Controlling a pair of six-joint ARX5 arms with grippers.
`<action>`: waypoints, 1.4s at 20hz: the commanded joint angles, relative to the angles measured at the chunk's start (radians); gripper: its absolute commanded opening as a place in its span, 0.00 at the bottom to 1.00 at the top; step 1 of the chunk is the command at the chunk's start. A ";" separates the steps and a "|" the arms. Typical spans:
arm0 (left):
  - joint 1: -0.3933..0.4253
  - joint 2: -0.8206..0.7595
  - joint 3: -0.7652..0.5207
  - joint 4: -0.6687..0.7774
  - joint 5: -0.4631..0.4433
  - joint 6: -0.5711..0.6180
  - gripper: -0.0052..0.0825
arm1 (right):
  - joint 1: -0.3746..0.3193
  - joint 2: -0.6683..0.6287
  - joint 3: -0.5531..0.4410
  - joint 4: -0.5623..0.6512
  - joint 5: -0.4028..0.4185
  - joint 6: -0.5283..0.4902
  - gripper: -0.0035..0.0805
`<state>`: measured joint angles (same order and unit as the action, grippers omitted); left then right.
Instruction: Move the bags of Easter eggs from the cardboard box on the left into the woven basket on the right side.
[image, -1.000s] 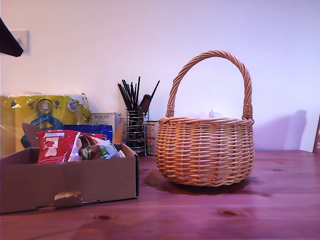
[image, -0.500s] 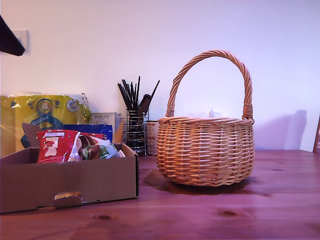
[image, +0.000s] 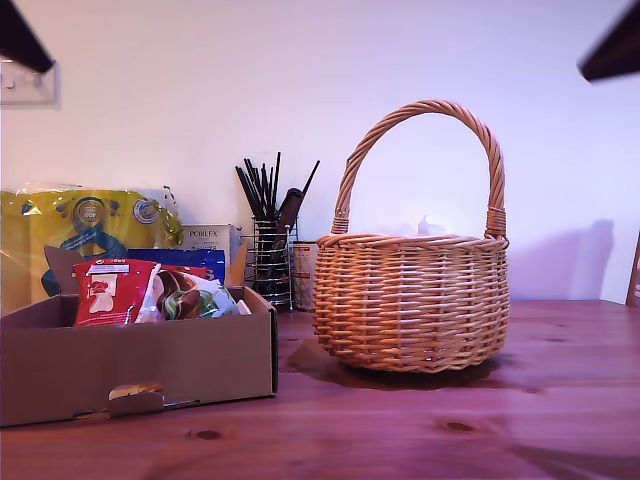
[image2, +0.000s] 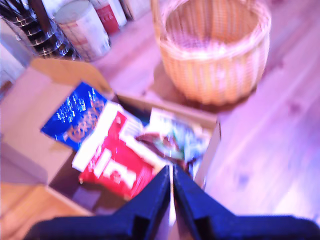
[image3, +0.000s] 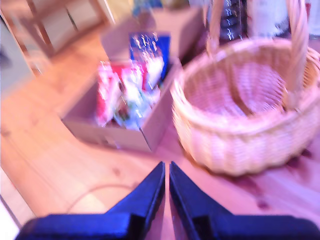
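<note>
While the bags of Easter eggs (image2: 125, 150) lie below it, my first gripper (image2: 171, 172) hangs pressed together.

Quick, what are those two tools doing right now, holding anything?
My first tool: shut, holding nothing, above the cardboard box.
My second tool: shut, holding nothing.

Wooden table (image: 420, 440): reddish planks with dark knots, filling the lower part of the exterior view. Yellow pack (image: 85, 225): plastic-wrapped, at 9 o'clock in that view, standing against the wall (image: 300, 80). Porlex carton (image: 208, 238): small, white, just at 3 o'clock of the pack. Wire holder (image: 270, 262): upright, black sticks (image: 265, 185) fanning out toward 12 o'clock. Tin (image2: 82, 27): cylindrical, pale, beside the holder. Switch plate (image: 30, 82): white, on the wall at 10 o'clock.
</note>
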<state>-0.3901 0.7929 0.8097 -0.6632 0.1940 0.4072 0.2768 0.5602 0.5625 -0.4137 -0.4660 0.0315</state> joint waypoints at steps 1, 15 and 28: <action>0.023 0.025 -0.012 -0.006 0.015 0.047 0.03 | 0.013 0.005 0.019 0.013 -0.021 -0.037 0.03; 0.052 0.408 -0.008 0.393 0.079 0.217 0.80 | 0.148 0.098 0.019 0.011 -0.021 -0.083 0.03; 0.104 0.720 0.214 0.304 0.246 0.177 0.79 | 0.147 0.098 0.019 0.012 -0.013 -0.104 0.03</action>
<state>-0.2726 1.4910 1.0401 -0.3454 0.4252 0.5858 0.4206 0.6586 0.5686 -0.4057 -0.4797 -0.0616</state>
